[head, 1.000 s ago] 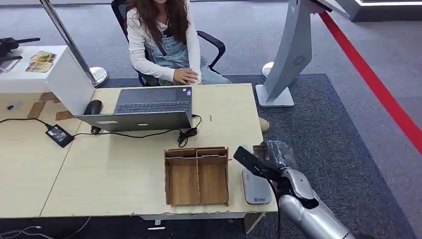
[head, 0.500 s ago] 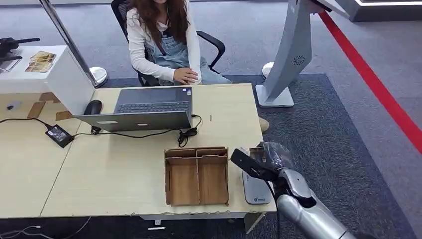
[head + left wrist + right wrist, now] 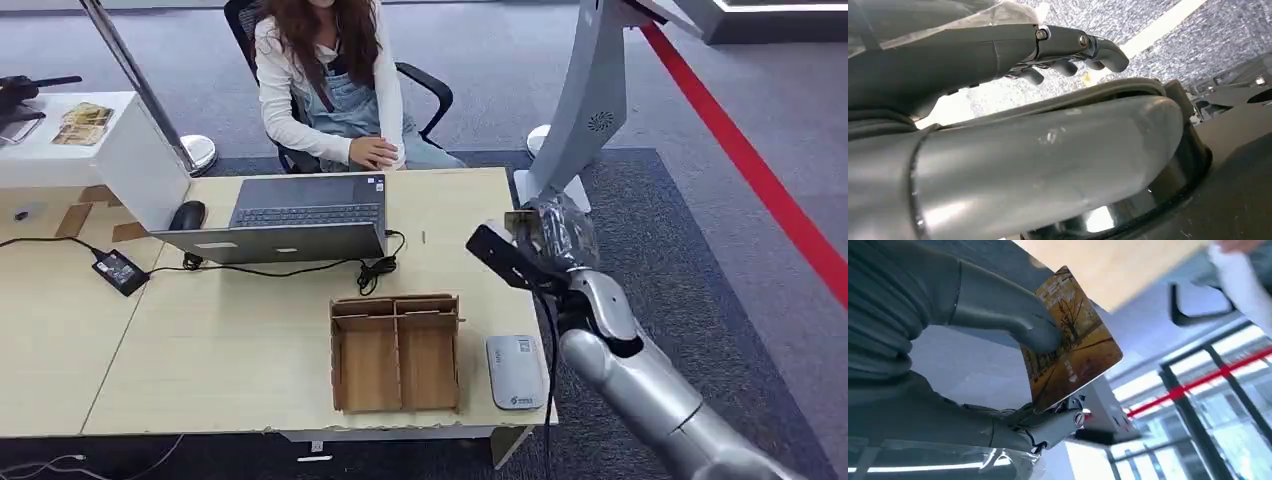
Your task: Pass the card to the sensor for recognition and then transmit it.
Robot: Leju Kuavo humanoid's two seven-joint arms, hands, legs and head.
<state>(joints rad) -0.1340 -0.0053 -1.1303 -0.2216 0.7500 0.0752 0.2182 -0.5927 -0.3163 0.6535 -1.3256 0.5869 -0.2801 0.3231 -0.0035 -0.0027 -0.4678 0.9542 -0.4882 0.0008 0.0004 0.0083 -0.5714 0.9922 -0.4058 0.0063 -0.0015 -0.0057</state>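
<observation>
The right hand [image 3: 545, 240] pinches the card [image 3: 1072, 354] between thumb and fingers, raised above the table's [image 3: 250, 350] far right corner, well past the sensor [image 3: 516, 371], so recognition seems done and handing it to the person [image 3: 330, 80] comes next.

Glossy printed card [image 3: 1071, 347]; matt pale wood table [image 3: 250, 340]; smooth grey plastic sensor [image 3: 516, 371].

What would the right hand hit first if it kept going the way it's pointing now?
Probably nothing close: the right hand, gripping the card, points over the table's far corner. The person sits beyond; depth is unclear.
</observation>
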